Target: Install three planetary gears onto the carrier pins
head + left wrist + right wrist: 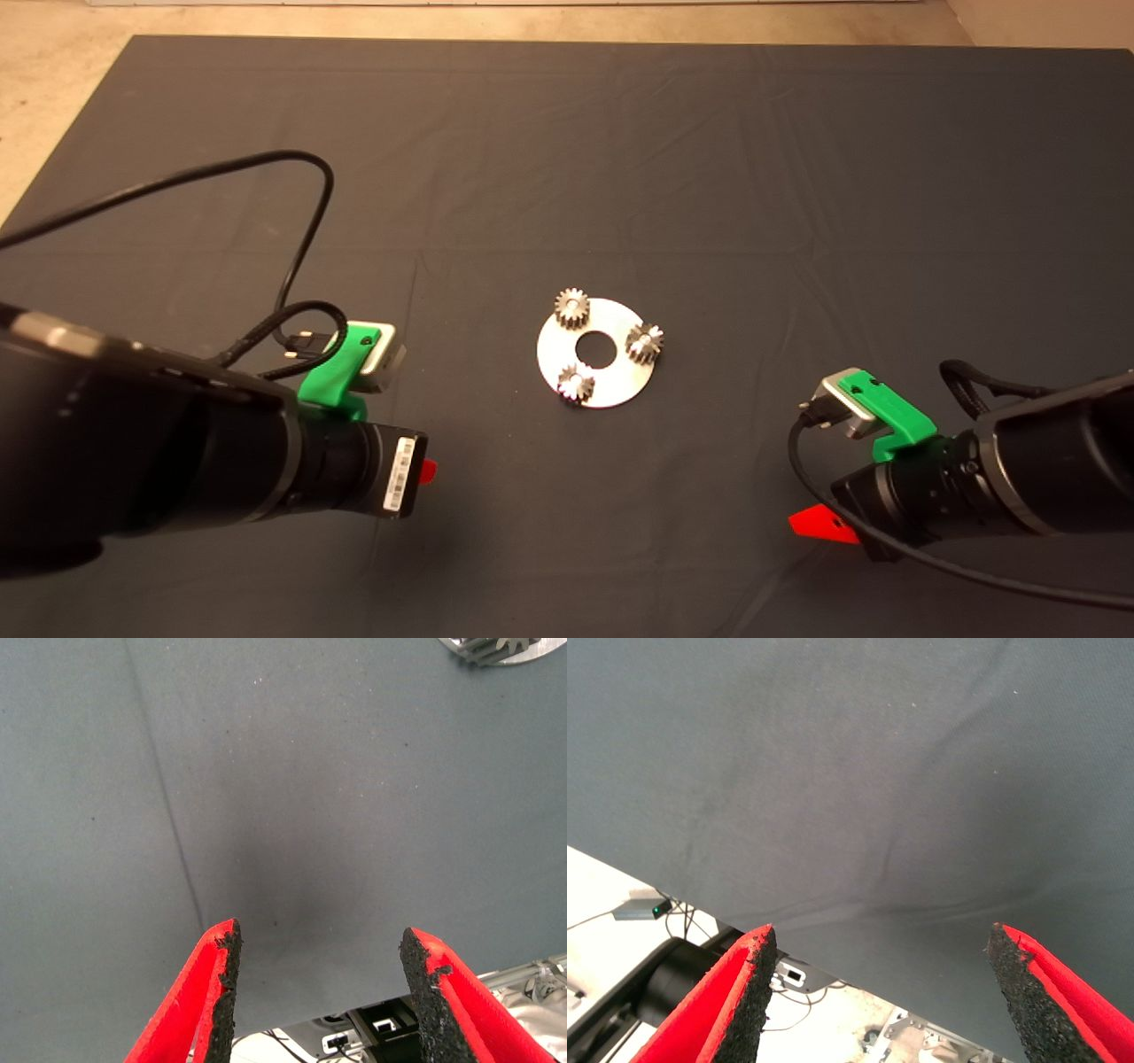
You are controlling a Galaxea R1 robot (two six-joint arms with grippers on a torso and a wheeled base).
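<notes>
Currently, status by item:
Disc [611, 377]: lay mid-mat [567, 159], between the two arms, touching neither.
Gears: three on the disc, around its centre hole: far one [573, 307], right one [646, 342], near one [576, 385]. Each sat where a pin would be; pins themselves hidden, so seating depth could not be told.
Left gripper [319, 992]: near the mat's front edge, left of the disc and well apart from it. Fingers [213, 992] only part open, nothing between them.
Right gripper [877, 992]: front right of the disc, also well apart. Fingers [731, 1001] about half open, holding nothing.
Left wrist view only: disc rim with one gear's teeth [509, 645] at the frame edge.
Right wrist view only: bare mat, floor and cables past its edge; no disc.
</notes>
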